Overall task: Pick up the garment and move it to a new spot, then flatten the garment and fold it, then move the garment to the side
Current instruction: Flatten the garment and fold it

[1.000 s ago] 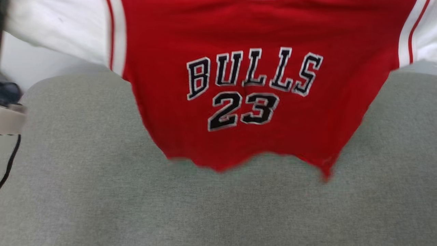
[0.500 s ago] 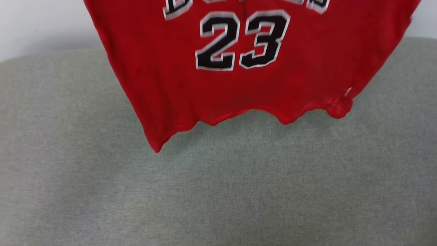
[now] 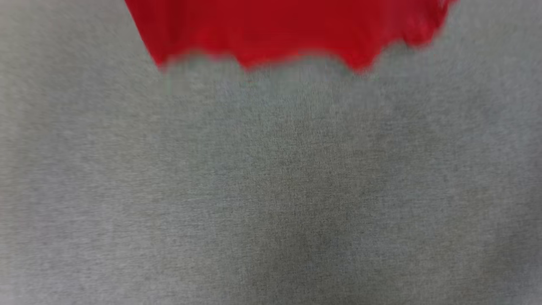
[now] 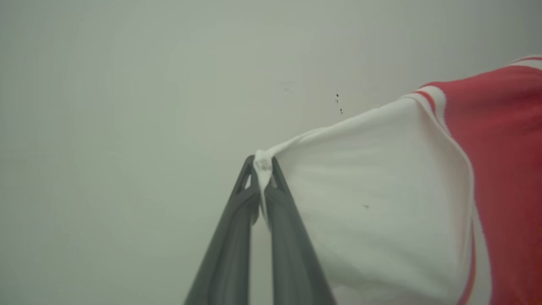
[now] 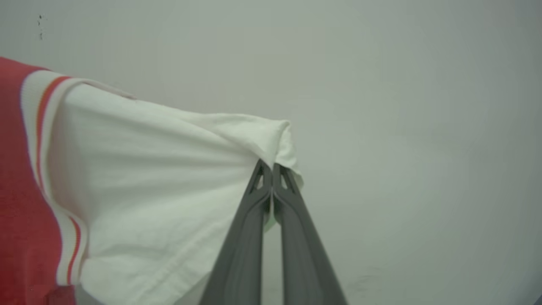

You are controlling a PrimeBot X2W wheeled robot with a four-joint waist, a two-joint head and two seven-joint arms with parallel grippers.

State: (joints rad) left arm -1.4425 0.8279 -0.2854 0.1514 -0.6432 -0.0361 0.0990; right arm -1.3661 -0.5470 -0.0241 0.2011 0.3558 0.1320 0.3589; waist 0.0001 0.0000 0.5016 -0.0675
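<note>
1. Jaws on both arms are clenched, each pair of dark fingers pressed together on white cloth of the garment [image 3: 279, 29].
2. Left gripper [image 4: 263, 163]: the tips pinch a small bunched corner of the left sleeve [image 4: 368, 203]. A nub of white cloth pokes out between the fingertips. From the pinch the sleeve pulls out to the right, widening toward the red body.
3. Right gripper [image 5: 272, 167]: the tips bite the edge of the right sleeve [image 5: 161, 169]. A fold of white drapes over and just past the tips. This sleeve fans out to the left, creased in lines that run toward the pinch.
4. Striped trim [image 4: 436, 101]: a red-and-white band runs where each sleeve meets the red body, seen in both wrist views.
5. The garment hangs spread between my two grippers, held by its sleeves in front of a pale wall [image 4: 127, 106]. The wall carries a few dark specks [image 4: 338, 103].
6. The head view is blurred. The red lower hem shows as a wavy edge at the far side, roughly centred, above the grey fabric surface [image 3: 271, 190].
7. I cannot tell whether the hem touches that surface or hangs just clear of it.
</note>
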